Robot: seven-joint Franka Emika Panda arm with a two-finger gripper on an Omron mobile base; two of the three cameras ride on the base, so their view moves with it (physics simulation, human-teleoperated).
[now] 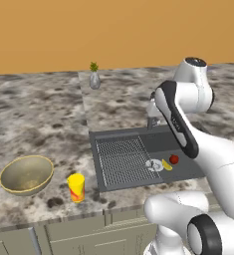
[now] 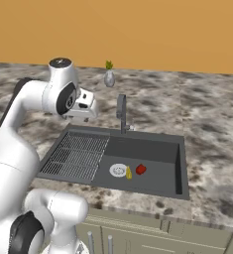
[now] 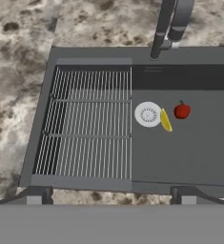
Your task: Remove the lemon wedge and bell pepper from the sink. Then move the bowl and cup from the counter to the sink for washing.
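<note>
The dark grey sink [image 1: 119,180] [image 2: 180,163] [image 3: 42,119] holds the lemon wedge [image 1: 167,165] [image 2: 129,172] [image 3: 166,120] and the red bell pepper [image 1: 174,159] [image 2: 141,169] [image 3: 182,110], side by side just right of the white drain. On the counter left of the sink stand the olive-gold bowl [image 1: 26,174] and the yellow cup [image 1: 76,187]. My gripper [image 2: 84,113] [image 3: 109,194] hangs high above the sink's ribbed drainboard, open and empty, looking down into the basin. Both fingertips [image 3: 37,193] show far apart.
A grey faucet [image 1: 151,117] [image 2: 121,113] [image 3: 168,24] rises behind the basin. A grey vase with a green plant [image 1: 94,77] [image 2: 109,74] stands farther back on the marble counter [image 1: 39,114]. The white drain [image 3: 147,114] lies left of the lemon wedge. My own arm crosses the sink's right side in the left base view.
</note>
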